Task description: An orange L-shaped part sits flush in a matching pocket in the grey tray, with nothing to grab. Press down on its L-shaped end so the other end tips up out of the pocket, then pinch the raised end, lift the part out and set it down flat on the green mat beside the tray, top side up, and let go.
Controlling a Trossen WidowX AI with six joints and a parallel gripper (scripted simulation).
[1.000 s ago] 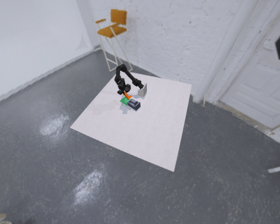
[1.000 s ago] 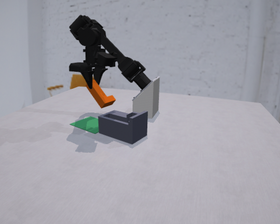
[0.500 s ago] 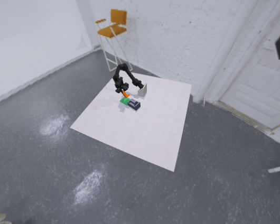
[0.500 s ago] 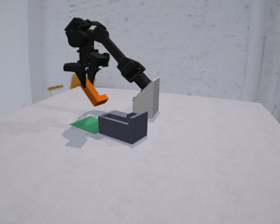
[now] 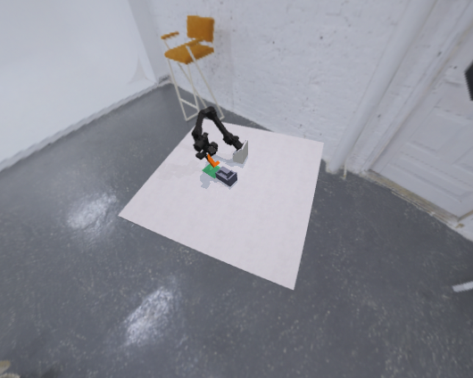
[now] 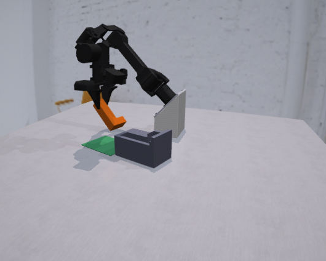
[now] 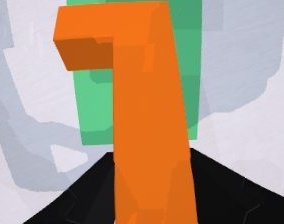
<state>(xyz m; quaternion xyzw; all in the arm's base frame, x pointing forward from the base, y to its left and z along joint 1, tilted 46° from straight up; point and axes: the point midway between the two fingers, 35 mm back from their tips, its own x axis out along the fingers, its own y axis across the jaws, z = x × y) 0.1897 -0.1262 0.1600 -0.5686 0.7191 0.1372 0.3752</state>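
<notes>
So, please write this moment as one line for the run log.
phase: carry | tool: shut on orange part | part: tilted, in the air above green mat | tray: pocket vacant | placed: not yet

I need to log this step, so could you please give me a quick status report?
Gripper shut on orange L-shaped part. Part hangs tilted above green mat, out of grey tray. Nothing in the way.

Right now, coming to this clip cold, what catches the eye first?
The orange L-shaped part stands out, hanging tilted in the black claw, pinched by its plain end above the green mat. Beside the mat the grey tray shows its pocket vacated.
</notes>
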